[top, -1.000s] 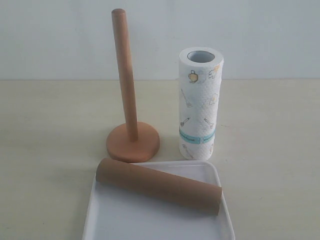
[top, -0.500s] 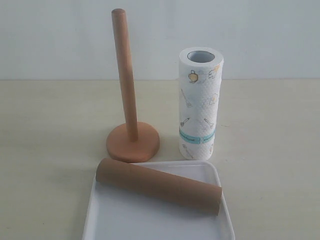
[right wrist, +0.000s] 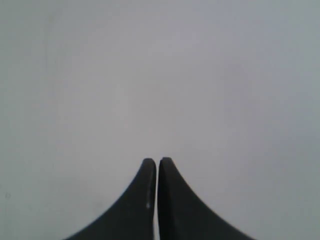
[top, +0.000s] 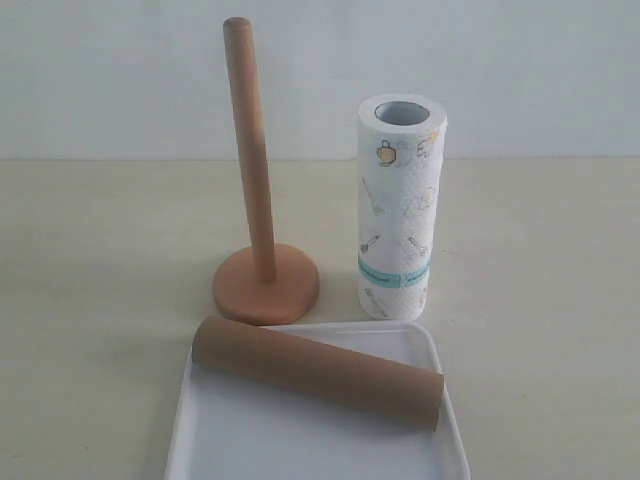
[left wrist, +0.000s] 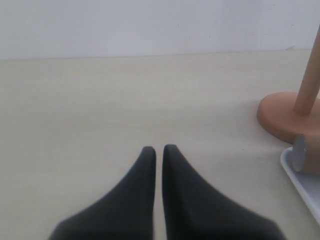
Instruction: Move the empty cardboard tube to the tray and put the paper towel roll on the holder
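The long, matte brown cardboard tube [top: 318,372] lies on its side, slantwise across the glossy white rectangular tray [top: 300,450]. Its left end is at the tray's far-left corner and its right end is at the right rim; whether either end overhangs is hard to make out. The tray's near edge is cut off by the frame. Just behind the tray, on the pale beige table [top: 90,260], the thick white embossed paper towel roll [top: 398,215] stands upright (small utensil drawings, a teal band low down), with its hollow core open at the top. It stands beside but apart from the light-brown wooden holder [top: 262,285], whose slim round-topped post rises bare from a round disc base. Neither arm shows in the exterior view. In the left wrist view, the left gripper [left wrist: 159,148] has black tapering fingers pressed nearly together with nothing between them; only the holder's base, the tube's end and a tray corner appear, all cropped. The right gripper [right wrist: 157,161] is likewise closed on nothing, facing a blank grey surface.
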Action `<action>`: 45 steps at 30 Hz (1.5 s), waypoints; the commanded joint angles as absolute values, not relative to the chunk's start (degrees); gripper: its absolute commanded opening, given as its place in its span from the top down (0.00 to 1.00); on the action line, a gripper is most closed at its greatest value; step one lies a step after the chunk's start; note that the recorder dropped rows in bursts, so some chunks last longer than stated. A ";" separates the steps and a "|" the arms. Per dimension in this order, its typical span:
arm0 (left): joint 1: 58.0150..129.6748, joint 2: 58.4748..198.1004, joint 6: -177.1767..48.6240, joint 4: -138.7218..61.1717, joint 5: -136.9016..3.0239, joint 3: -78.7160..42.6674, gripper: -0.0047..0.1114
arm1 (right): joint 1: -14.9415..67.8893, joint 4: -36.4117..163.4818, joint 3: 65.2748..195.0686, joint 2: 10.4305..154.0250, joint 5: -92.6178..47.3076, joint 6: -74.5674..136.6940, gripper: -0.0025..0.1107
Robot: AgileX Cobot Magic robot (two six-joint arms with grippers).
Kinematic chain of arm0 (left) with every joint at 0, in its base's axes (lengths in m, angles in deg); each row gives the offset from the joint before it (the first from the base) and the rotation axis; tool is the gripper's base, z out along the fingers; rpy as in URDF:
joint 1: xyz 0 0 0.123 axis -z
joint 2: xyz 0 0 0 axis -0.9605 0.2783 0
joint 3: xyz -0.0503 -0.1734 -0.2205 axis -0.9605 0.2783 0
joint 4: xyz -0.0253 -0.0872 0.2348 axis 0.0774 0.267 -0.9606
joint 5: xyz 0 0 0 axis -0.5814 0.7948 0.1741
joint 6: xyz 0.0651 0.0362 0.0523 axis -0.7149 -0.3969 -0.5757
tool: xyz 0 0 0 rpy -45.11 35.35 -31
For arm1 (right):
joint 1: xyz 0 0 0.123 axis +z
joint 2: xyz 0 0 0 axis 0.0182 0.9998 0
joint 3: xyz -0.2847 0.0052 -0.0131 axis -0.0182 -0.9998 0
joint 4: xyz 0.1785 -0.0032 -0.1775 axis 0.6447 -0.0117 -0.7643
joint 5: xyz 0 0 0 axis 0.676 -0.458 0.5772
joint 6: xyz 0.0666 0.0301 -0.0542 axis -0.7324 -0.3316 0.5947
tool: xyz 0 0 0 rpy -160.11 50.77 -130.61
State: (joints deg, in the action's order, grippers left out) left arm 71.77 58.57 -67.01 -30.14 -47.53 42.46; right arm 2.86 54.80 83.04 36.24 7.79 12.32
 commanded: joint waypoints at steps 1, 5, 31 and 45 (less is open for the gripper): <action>71.58 58.47 -67.37 -30.22 -47.55 42.67 0.92 | 2.84 39.71 83.80 50.15 7.81 4.49 0.97; 71.58 58.47 -67.37 -30.22 -47.55 42.67 0.92 | 2.84 37.46 83.80 61.96 10.30 3.27 0.97; 71.58 58.47 -67.37 -30.22 -47.55 42.67 0.92 | 2.97 11.03 83.95 82.84 32.66 -9.93 0.06; 71.58 58.47 -67.37 -30.22 -47.55 42.67 0.92 | 14.81 23.52 89.44 95.37 32.28 6.83 0.12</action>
State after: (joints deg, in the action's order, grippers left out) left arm 71.77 58.57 -67.01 -30.14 -47.53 42.46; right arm 13.69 19.59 88.01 92.86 32.57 3.74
